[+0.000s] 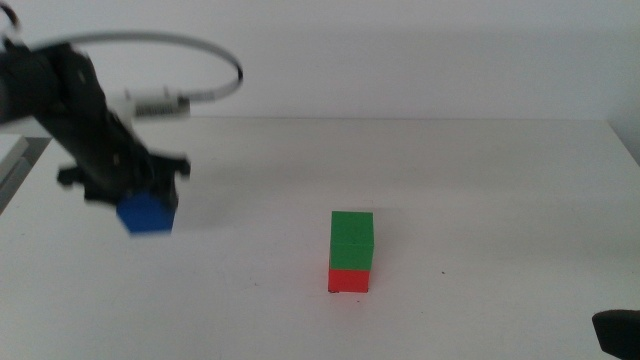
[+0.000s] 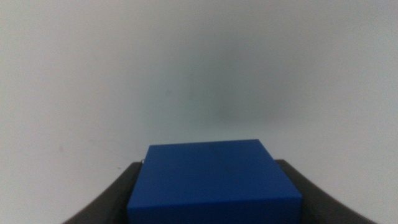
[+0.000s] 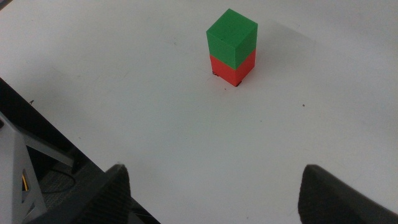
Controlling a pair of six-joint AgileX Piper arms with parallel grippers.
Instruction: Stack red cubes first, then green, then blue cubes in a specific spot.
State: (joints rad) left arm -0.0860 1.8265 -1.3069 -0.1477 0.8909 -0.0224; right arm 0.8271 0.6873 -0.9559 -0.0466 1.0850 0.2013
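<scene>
On the table's middle a green cube (image 1: 352, 240) sits squarely on a red cube (image 1: 348, 280); the right wrist view shows the same pair, green cube (image 3: 231, 37) over red cube (image 3: 232, 68). Well to the left of that stack, my left gripper (image 1: 140, 200) hangs above the table, shut on a blue cube (image 1: 147, 213). In the left wrist view the blue cube (image 2: 214, 180) fills the space between the dark jaws. My right gripper (image 3: 214, 186) waits open near the table's front right corner, nothing between its fingers.
The white table (image 1: 450, 170) carries nothing else. Its front edge (image 3: 37, 118) shows in the right wrist view, with a grey frame beyond it. A grey cable (image 1: 200, 60) loops over the left arm.
</scene>
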